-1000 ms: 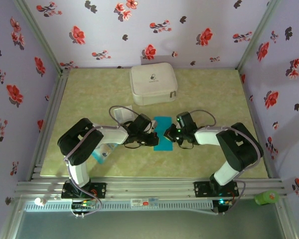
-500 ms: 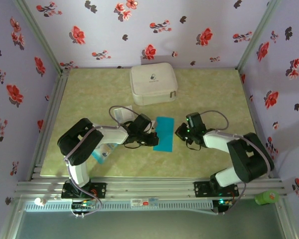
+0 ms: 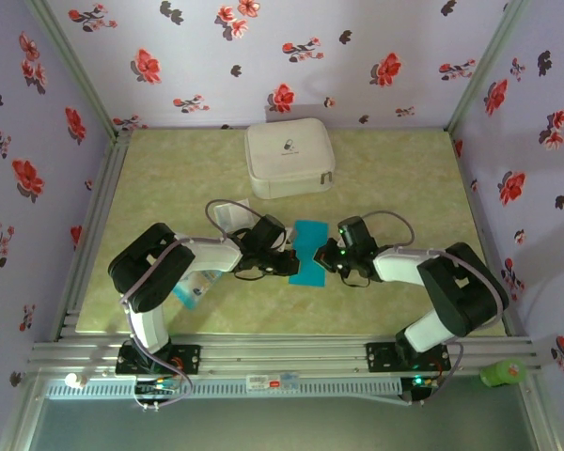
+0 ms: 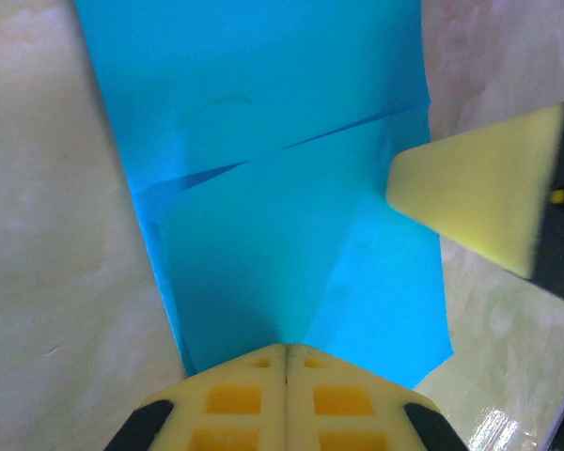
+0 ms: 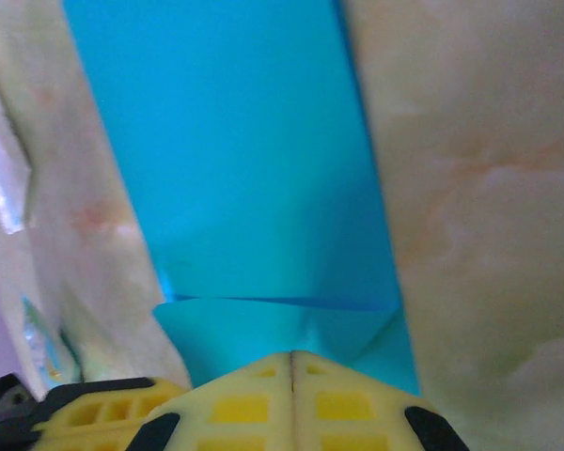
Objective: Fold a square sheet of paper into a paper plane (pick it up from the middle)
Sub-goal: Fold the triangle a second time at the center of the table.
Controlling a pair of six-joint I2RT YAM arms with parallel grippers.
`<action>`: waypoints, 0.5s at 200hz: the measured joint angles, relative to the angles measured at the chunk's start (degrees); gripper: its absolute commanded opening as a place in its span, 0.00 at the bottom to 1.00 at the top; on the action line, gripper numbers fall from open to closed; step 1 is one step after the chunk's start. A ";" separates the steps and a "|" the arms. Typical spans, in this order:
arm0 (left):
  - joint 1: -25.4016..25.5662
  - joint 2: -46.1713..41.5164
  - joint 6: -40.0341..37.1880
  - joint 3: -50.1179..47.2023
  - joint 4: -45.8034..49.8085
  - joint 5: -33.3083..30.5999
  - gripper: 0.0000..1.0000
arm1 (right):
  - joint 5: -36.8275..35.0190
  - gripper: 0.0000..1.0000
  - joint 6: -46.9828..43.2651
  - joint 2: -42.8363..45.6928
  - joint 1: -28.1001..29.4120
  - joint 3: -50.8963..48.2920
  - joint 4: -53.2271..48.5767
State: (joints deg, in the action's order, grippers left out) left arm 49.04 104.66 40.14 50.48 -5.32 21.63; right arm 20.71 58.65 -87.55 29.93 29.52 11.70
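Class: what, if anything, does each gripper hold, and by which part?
Nothing is gripped: left gripper and right gripper, both shut, seem to press on opposite edges of the blue paper.

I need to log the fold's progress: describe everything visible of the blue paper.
The paper is thin, plain, bright blue and matte. It lies flat on the table between the two arms, folded into a narrow oblong running away from the bases. Slanted creases and an overlapping flap cross it. The shut left tool sets its tip on it from the left and the shut right tool from the right. Neither grips it.
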 measured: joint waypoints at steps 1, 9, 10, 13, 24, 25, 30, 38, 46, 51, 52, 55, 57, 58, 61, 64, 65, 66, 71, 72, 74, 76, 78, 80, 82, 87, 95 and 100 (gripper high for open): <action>0.00 0.00 0.00 0.00 0.00 0.00 0.00 | -0.07 0.00 -0.02 -0.07 0.00 0.00 0.00; 0.07 0.00 0.00 0.00 0.00 -0.02 0.00 | -0.17 0.00 -0.02 -0.24 0.00 0.00 0.20; 0.07 -0.02 0.00 0.00 0.02 -0.02 0.00 | -0.20 0.00 -0.02 -0.24 0.00 0.00 0.22; 0.07 -0.04 0.00 0.00 0.02 -0.02 0.00 | -0.48 0.00 -0.09 -0.22 -0.04 0.00 0.22; 0.07 -0.04 0.02 0.00 0.02 -0.02 0.00 | -0.87 0.00 -0.15 -0.22 -0.04 0.00 0.17; 0.07 -0.04 0.04 0.00 0.02 -0.02 0.00 | -0.94 0.00 -0.17 -0.22 -0.04 -0.02 0.11; 0.07 -0.04 0.13 0.00 0.00 -0.02 0.00 | -1.01 0.00 -0.17 -0.22 -0.04 0.00 0.04; 0.07 -0.15 0.26 0.00 0.04 -0.04 0.00 | -1.01 0.00 -0.20 -0.22 -0.11 0.00 0.02; 0.09 -0.28 0.44 -0.02 0.22 -0.11 0.00 | -1.01 0.00 -0.20 -0.22 -0.17 -0.04 0.02; 0.13 -0.42 0.48 -0.09 0.42 -0.22 0.00 | -0.98 0.00 -0.22 -0.22 -0.20 -0.11 0.07; 0.13 -0.46 0.50 -0.09 0.44 -0.24 0.00 | -0.98 0.00 -0.22 -0.22 -0.22 -0.13 0.07; 0.15 -0.61 0.61 -0.13 0.59 -0.24 0.00 | -0.98 0.00 -0.24 -0.22 -0.22 -0.17 0.09; 0.20 -0.70 0.66 -0.17 0.74 -0.28 0.00 | -0.96 0.00 -0.26 -0.22 -0.22 -0.20 0.17; 0.17 -0.81 0.68 -0.22 0.90 -0.31 0.00 | -0.98 0.00 -0.26 -0.22 -0.22 -0.20 0.17; 0.20 -1.01 0.81 -0.28 1.14 -0.42 0.00 | -0.96 0.00 -0.42 -0.22 -0.26 -0.22 0.22; 0.20 -1.20 0.92 -0.39 1.46 -0.50 0.00 | -0.96 0.00 -0.46 -0.22 -0.26 -0.22 0.22; 0.20 -1.33 0.94 -0.42 1.60 -0.50 0.00 | -0.94 0.00 -0.48 -0.22 -0.26 -0.22 0.22; 0.22 -1.40 0.96 -0.42 1.68 -0.50 0.00 | -0.94 0.00 -0.57 -0.22 -0.28 -0.22 0.22; 0.24 -1.84 1.16 -0.59 2.49 -0.66 0.00 | -0.96 0.00 -0.70 -0.22 -0.33 -0.22 0.22; 0.24 -2.01 1.22 -0.66 2.60 -0.66 0.00 | -0.98 0.00 -0.72 -0.22 -0.33 -0.22 0.22; 0.24 -2.14 1.36 -0.72 2.84 -0.66 0.00 | -0.96 0.00 -0.83 -0.22 -0.37 -0.22 0.22; 0.24 -2.34 1.38 -0.83 3.08 -0.68 0.01 | -0.96 0.00 -0.85 -0.22 -0.42 -0.22 0.22; 0.24 -2.58 1.44 -0.90 3.37 -0.66 0.01 | -0.96 0.00 -0.87 -0.22 -0.46 -0.22 0.22; 0.24 -2.84 1.55 -0.98 3.69 -0.66 0.01 | -0.96 0.00 -1.01 -0.22 -0.50 -0.22 0.22; 0.24 -2.99 1.55 -1.03 3.80 -0.68 0.01 | -0.94 0.00 -1.11 -0.22 -0.57 -0.22 0.24; 0.26 -3.56 1.73 -1.11 4.28 -0.66 0.02 | -0.96 0.00 -1.25 -0.24 -0.66 -0.22 0.22; 0.31 -4.44 1.81 -1.14 4.55 -0.63 0.02 | -0.87 0.00 -1.29 -0.33 -0.76 -0.17 0.26; 0.33 -4.83 1.88 -1.09 4.55 -0.59 0.03 | -0.74 0.00 -1.31 -0.44 -0.81 -0.09 0.24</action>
State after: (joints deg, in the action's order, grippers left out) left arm 49.36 99.83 42.02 49.39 -0.78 21.04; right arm 19.97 57.34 -87.99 29.12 29.43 11.94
